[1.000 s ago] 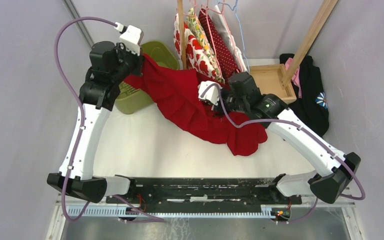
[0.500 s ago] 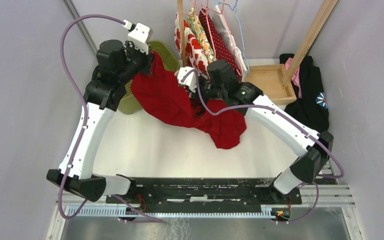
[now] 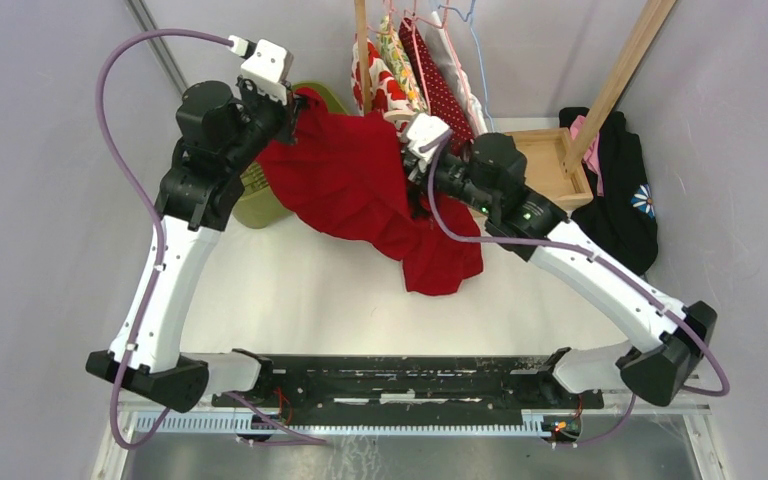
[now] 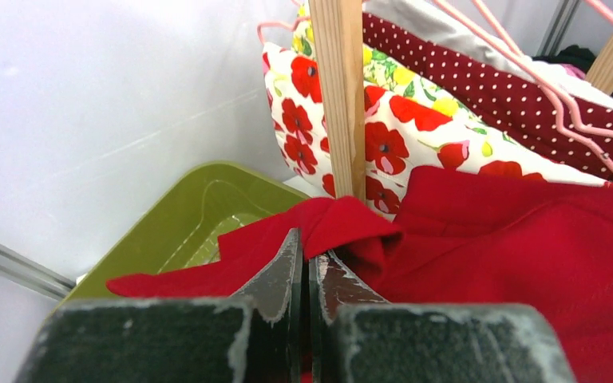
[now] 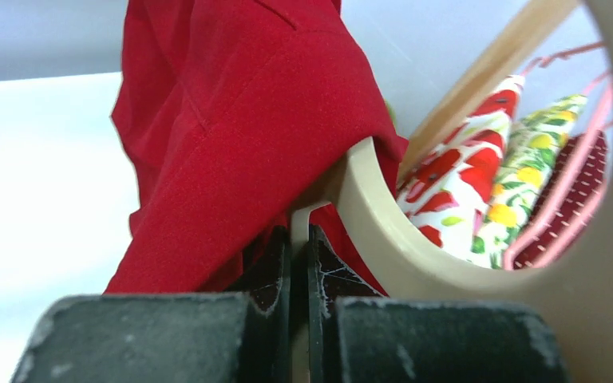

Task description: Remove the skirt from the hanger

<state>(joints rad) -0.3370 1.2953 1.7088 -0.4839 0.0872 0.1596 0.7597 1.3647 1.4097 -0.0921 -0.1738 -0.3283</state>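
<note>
The right gripper [image 5: 299,239] has risen, clamped on the cream hanger [image 5: 375,215]. At 11 o'clock the left gripper [image 4: 303,251] pinches the red skirt [image 3: 360,185], probably at its waistband.

The left arm [image 3: 163,290] and right arm [image 3: 605,285] have white shells, black joints and a purple cable [image 3: 100,95] each; gripper fingers [image 4: 281,271] are dark and scuffed.
</note>
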